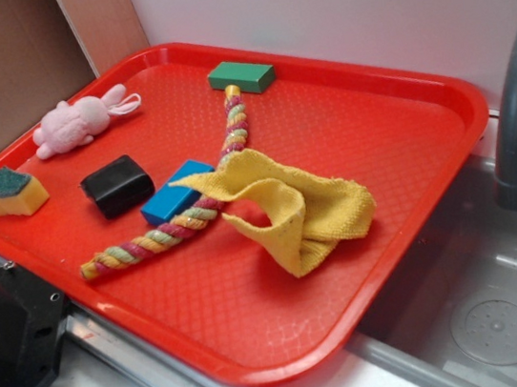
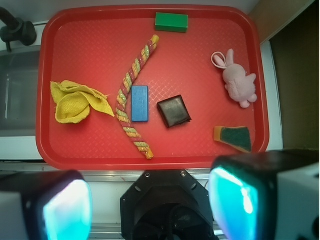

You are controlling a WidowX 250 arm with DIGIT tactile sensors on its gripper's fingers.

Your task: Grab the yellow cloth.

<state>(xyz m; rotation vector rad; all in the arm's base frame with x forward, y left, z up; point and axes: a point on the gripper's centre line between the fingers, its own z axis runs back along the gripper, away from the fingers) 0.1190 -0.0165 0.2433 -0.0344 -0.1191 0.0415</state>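
Scanning the wrist view left to right, we see the yellow cloth (image 2: 76,102) crumpled at the left end of the red tray (image 2: 150,161), then the braided rope (image 2: 131,102) touching its corner, blue block (image 2: 140,103), black block (image 2: 173,111), green block (image 2: 171,22), sponge (image 2: 233,137) and pink bunny (image 2: 237,81). Our gripper (image 2: 150,205) hangs well apart from the cloth, fingers (image 2: 65,207) spread wide, holding nothing.

Three blocks (image 2: 171,22), one cloth (image 2: 75,102)
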